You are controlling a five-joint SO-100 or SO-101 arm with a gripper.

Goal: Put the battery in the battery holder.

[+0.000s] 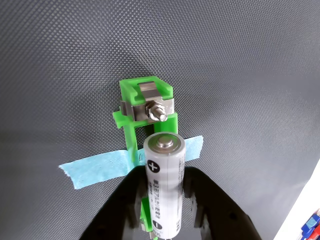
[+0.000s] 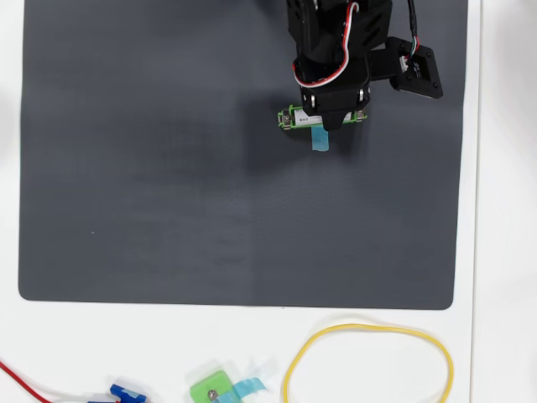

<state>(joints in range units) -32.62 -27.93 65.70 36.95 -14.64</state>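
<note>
A dark textured mat [image 2: 168,168] covers most of the white table [image 2: 503,252]. The battery [image 1: 165,185] is clamped in the claw [image 1: 165,210], raised just over the battery holder [image 1: 145,107], which is taped down near the mat's far edge, toward its right corner in the overhead view. The battery's plus end points at the bolted metal contact. In my judgement it could catch on that contact or ride the green rail instead of dropping in, since it sits slightly off the frame's axis. The arm stands nearly straight over the holder, wrist pointing down.
</note>
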